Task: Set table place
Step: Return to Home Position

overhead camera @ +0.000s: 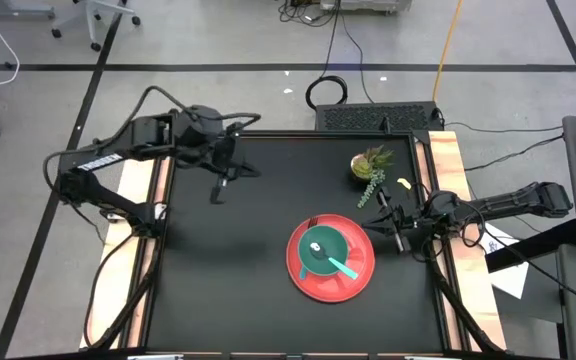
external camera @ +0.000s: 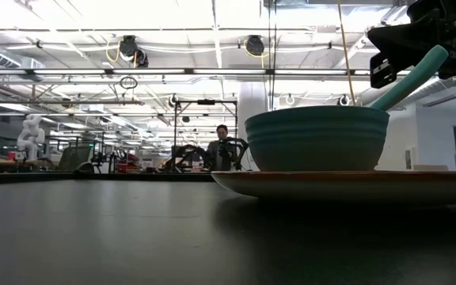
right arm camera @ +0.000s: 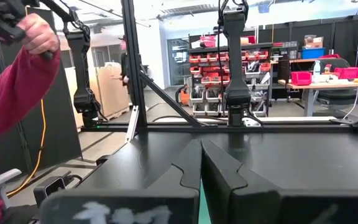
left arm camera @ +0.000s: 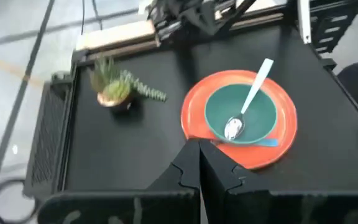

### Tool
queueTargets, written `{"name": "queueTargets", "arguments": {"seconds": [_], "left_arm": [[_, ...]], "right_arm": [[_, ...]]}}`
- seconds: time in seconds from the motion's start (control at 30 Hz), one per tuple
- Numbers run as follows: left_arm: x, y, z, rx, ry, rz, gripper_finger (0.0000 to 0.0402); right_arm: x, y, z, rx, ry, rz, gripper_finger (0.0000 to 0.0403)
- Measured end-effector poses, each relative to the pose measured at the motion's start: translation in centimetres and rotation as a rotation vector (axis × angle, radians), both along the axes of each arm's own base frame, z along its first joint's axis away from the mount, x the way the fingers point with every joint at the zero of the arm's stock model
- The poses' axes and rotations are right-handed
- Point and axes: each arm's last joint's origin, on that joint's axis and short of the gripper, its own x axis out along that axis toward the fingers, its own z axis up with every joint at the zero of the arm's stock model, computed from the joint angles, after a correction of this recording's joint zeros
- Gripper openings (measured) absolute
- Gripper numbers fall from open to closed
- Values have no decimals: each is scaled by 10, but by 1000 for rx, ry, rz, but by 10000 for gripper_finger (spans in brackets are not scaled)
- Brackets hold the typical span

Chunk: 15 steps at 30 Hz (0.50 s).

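A red plate (overhead camera: 353, 285) lies on the black table (overhead camera: 218, 290) toward its near right. On the plate stands a teal bowl (overhead camera: 318, 250), seen from above in the left wrist view (left arm camera: 260, 115). A spoon (left arm camera: 248, 102) rests in the bowl, its metal end at the bottom and its teal handle (overhead camera: 345, 267) leaning over the rim. A teal strip (left arm camera: 267, 142) shows on the plate beside the bowl, mostly hidden. My left gripper (overhead camera: 218, 188) hangs shut and empty over the table's far left. My right gripper (overhead camera: 386, 215) is shut and empty, level, just right of the plate's far side.
A small green potted plant (overhead camera: 371, 165) stands at the table's far right, close to my right gripper. Pale wood strips (overhead camera: 446, 160) run along both short sides. A person's red sleeve (right arm camera: 11, 93) shows beyond the table in the right wrist view.
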Motion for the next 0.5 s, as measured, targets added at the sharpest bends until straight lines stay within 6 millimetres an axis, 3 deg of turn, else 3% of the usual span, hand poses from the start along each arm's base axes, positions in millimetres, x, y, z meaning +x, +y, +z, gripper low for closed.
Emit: {"name": "queueTargets", "arguments": {"seconds": [0.3, 0.37, 0.5], "left_arm": [[-27, -1, -7, -61, 36, 27, 0], [-38, -1, -14, -49, 48, 71, 0], [-68, -3, -20, -81, -91, 145, 0]], "right_arm": [[0, 0, 0, -1, 0, 0, 0], [0, 0, 0, 0, 1, 0, 0], [0, 0, 0, 0, 0, 0, 0]]}}
